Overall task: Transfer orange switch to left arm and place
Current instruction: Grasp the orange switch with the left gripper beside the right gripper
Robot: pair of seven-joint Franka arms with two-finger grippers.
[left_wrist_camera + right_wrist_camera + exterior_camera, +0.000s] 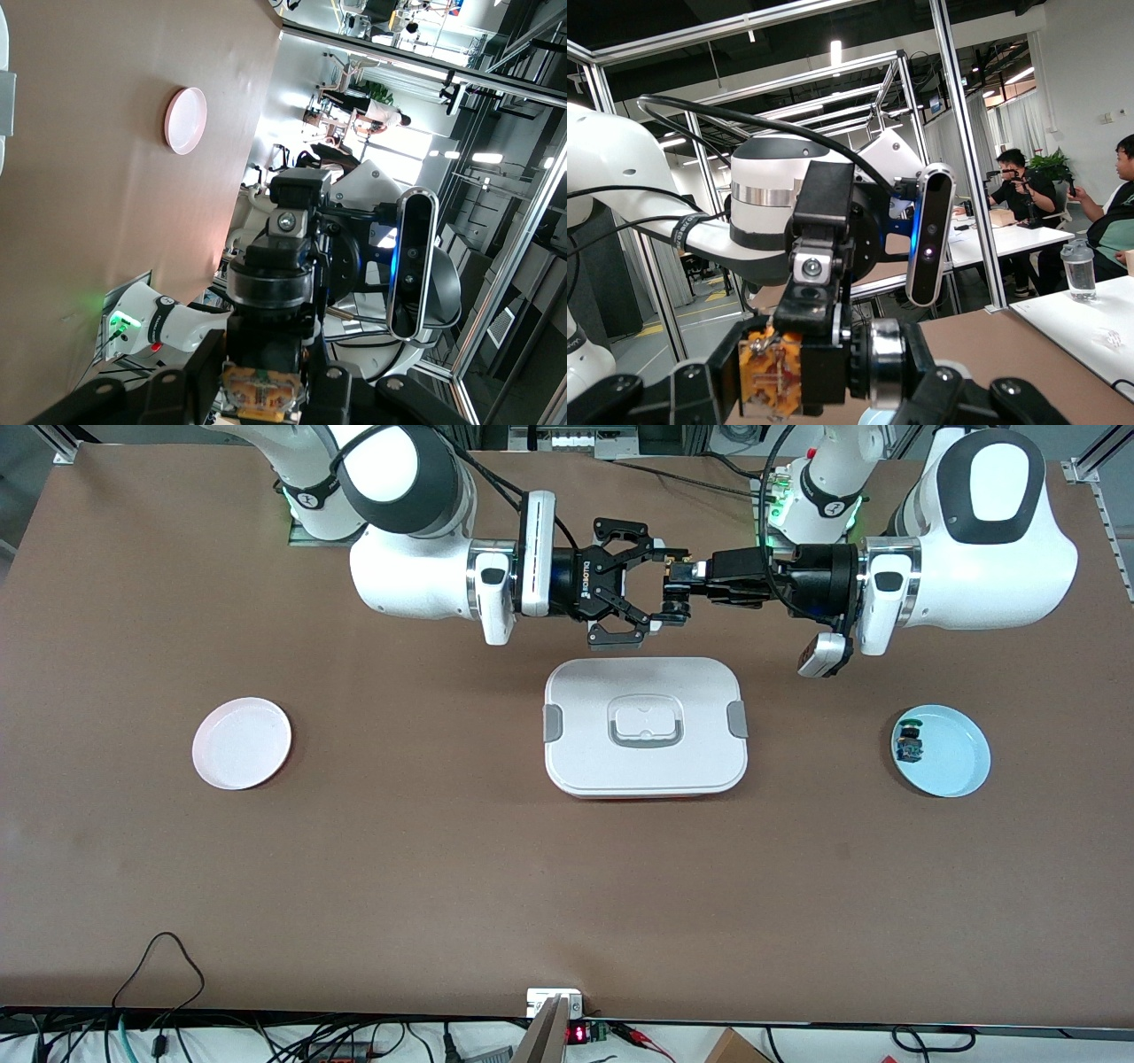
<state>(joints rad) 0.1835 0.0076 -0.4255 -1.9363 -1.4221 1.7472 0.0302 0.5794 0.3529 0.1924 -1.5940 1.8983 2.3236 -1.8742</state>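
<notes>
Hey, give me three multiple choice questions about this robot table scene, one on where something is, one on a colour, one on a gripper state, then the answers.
1. Where is the orange switch?
A. On the white plate
B. Up in the air between both grippers, by the box's edge toward the robots' bases
C. On the box lid

2. What colour is the plate with the small blue-and-green part?
A. Light blue
B. Red
C. Black

3. What is the left gripper doing?
A. Wide open over the white plate
B. Shut on the orange switch
C. Resting on the table

Answers:
1 B, the right gripper and left gripper meet on it in the air by the box.
2 A, its rim is pale blue.
3 B, its fingers clamp the switch.
</notes>
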